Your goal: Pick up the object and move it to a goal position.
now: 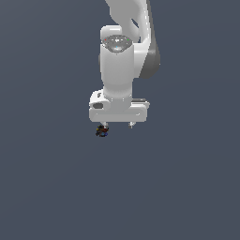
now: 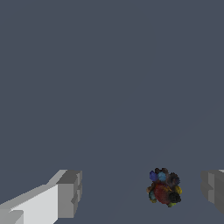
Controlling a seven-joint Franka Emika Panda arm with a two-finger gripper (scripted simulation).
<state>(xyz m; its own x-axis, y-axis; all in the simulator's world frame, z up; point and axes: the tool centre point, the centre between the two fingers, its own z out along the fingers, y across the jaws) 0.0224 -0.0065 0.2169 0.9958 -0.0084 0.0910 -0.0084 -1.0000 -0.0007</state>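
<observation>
Exterior view: 1 white Panda arm (image 1: 123, 51) descends from the 12 o'clock edge of the frame and ends in a broad white hand block from which 2 short fingertips project downward. The claw (image 1: 117, 125) is spread, its 2 fingertips well apart with open space between them. The object (image 1: 101, 131), a small dark lumpy cluster speckled with red, blue and yellow, sits directly under the fingertip at the exterior view's left, at about 8 o'clock from the midpoint of the claw. Whether that fingertip touches the cluster cannot be told at this size. The surface (image 1: 187, 187) is a uniform slate grey filling the whole frame.

Wrist view: the 2 grey finger pads (image 2: 69, 194) appear at opposite sides of the picture, confirming the spread stance of the claw (image 2: 140, 192). The object (image 2: 164, 187) lies between the pads, apart from both, and much nearer one pad than the other. Red, blue, cyan, yellow and dark lobes are distinguishable on it. It rests on the plain grey surface (image 2: 109, 87).
</observation>
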